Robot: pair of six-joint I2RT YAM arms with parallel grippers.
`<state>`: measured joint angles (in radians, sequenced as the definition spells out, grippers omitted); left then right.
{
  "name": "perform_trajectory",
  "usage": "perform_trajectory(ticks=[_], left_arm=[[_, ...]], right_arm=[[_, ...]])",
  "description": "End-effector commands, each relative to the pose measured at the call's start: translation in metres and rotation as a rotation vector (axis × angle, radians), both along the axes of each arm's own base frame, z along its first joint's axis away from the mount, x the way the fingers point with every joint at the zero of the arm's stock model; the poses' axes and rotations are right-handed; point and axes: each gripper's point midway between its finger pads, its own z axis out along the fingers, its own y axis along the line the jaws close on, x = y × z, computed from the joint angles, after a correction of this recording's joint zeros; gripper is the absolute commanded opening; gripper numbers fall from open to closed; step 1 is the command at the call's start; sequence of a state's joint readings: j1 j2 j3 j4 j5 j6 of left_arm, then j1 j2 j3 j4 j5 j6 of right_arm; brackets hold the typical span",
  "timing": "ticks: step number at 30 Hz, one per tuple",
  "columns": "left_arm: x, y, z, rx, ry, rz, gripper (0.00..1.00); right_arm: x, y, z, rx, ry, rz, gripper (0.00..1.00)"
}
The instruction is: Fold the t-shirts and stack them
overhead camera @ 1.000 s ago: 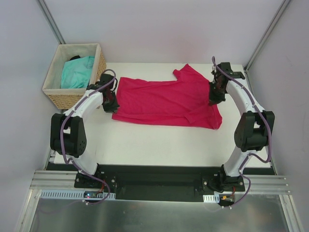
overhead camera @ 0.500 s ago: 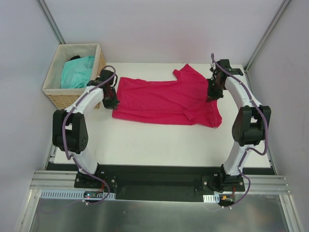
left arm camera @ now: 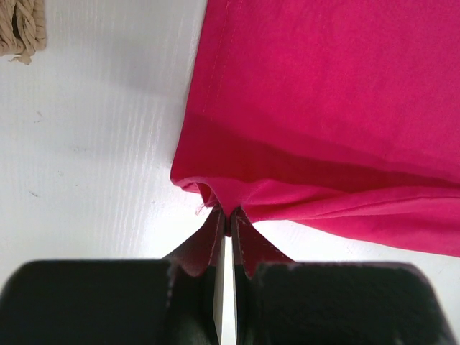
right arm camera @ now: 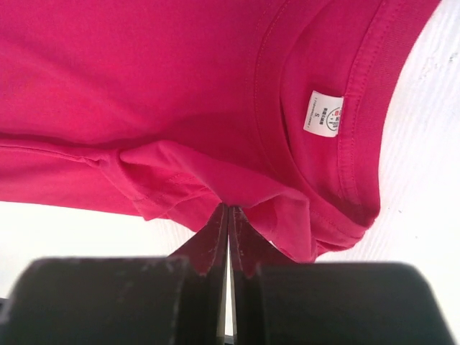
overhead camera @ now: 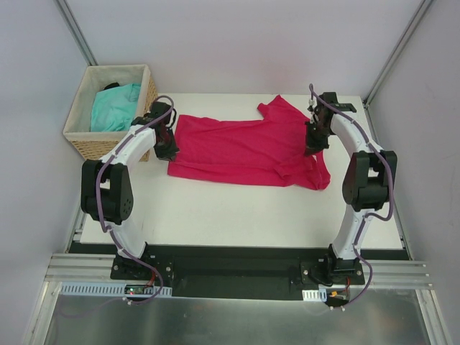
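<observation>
A crimson-pink t-shirt (overhead camera: 244,147) lies spread across the far half of the white table, its neck end to the right. My left gripper (overhead camera: 169,151) is shut on a pinch of its left hem corner (left arm camera: 215,198). On the other side my right gripper (overhead camera: 313,147) is shut on a fold of fabric (right arm camera: 230,194) beside the collar, close to the small white neck label (right arm camera: 323,115). The turquoise t-shirt (overhead camera: 115,106) lies bundled inside the wicker basket.
The woven wicker basket (overhead camera: 147,90) stands at the table's far left corner, just behind my left arm; a bit of its weave (left arm camera: 21,29) shows in the left wrist view. Bare white tabletop (overhead camera: 237,215) runs between the shirt and the arm bases.
Both grippers have moved only slightly while holding the shirt, and the shirt lies almost as it did before.
</observation>
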<state>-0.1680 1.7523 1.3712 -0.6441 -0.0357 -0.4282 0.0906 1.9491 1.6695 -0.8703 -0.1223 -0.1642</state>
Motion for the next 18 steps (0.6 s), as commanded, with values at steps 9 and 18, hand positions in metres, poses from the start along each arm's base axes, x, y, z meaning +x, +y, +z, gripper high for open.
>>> perform_trajectory(ticks=[9,18], left_arm=[[-0.008,0.014,0.001,0.038,0.020,0.018,0.00],[-0.003,0.018,0.004,0.041,0.021,0.012,0.00]], right_arm=[[0.033,0.008,0.011,0.016,-0.044,0.087,0.01],[0.039,0.007,0.006,0.007,-0.046,0.085,0.01]])
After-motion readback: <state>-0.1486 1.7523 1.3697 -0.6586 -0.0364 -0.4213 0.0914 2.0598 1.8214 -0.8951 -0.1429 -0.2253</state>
